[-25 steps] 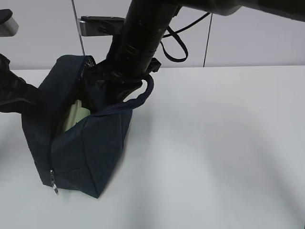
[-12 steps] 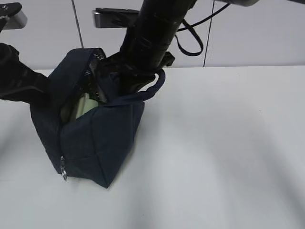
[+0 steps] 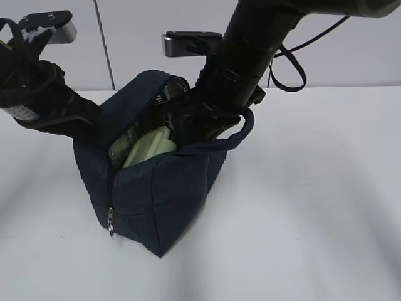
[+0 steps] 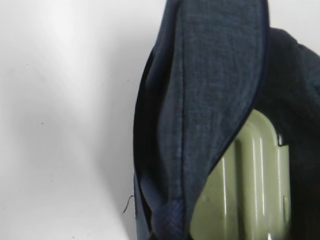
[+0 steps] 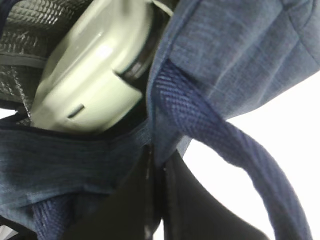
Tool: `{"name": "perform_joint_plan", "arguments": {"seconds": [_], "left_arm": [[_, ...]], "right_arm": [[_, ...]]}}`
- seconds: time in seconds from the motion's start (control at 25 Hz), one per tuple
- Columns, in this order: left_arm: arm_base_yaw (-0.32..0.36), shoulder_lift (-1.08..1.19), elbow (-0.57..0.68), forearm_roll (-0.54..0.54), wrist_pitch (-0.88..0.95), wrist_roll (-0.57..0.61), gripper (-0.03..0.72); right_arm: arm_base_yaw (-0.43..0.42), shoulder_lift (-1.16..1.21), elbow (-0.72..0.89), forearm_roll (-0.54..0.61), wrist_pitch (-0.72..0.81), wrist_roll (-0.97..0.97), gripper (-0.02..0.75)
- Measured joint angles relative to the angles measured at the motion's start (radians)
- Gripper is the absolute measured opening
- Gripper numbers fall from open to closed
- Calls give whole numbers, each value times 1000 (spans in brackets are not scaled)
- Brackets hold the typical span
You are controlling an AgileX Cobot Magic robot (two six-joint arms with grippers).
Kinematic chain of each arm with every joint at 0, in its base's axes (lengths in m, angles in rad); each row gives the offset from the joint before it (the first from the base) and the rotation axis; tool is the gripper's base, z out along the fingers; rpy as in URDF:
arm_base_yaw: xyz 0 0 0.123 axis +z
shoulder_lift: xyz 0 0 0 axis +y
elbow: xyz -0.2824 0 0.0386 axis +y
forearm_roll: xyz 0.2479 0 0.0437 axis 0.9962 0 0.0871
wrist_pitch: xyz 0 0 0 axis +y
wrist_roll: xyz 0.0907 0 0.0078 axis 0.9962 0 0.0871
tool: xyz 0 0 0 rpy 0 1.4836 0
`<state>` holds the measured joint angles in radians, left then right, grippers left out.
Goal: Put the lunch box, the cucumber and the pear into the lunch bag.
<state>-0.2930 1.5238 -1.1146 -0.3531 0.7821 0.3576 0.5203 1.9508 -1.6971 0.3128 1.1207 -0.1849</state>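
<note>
The dark navy lunch bag (image 3: 156, 194) stands open on the white table. The lunch box, with its sage-green lid (image 3: 148, 147), sits inside it and also shows in the left wrist view (image 4: 255, 185) and the right wrist view (image 5: 95, 75). My right gripper (image 3: 195, 133) is shut on the bag's right rim beside a rope handle (image 5: 240, 150); its black fingers (image 5: 135, 200) pinch the fabric. My left gripper (image 3: 99, 128) holds the bag's left rim; in its wrist view the fabric gathers at the bottom edge (image 4: 172, 232). The cucumber and the pear are out of view.
The bag's silvery lining (image 5: 30, 30) shows behind the box. A zipper pull (image 3: 111, 222) hangs at the bag's front corner. White table (image 3: 313, 207) stretches to the right and front. A pale wall stands behind.
Both arms and the bag between them have moved to the right across the table. The lunch box stays inside and shows more.
</note>
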Motion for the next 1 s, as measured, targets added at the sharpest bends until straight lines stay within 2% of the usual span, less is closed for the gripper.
{"name": "perform_joint_plan", "arguments": {"seconds": [0.08,0.16,0.36,0.44,0.6,0.84,1.0], "left_arm": [[0,0,0,0,0,0,25],[0,0,0,0,0,0,92],[0,-22,0,1,4,0,242],[0,-42,0,-1,4,3,259],[0,-79,0,-24,4,24,268],[0,-112,0,-30,13,30,268],[0,-124,0,-30,25,33,268]], "right_arm": [[0,0,3,5,-17,-11,22],[0,0,3,12,-23,-23,85],[0,-23,3,48,-22,-63,419],[0,-38,3,56,-18,-72,484],[0,-75,3,65,-12,-80,520],[0,-110,3,78,-14,-82,524],[0,-132,3,127,-27,-109,523]]}}
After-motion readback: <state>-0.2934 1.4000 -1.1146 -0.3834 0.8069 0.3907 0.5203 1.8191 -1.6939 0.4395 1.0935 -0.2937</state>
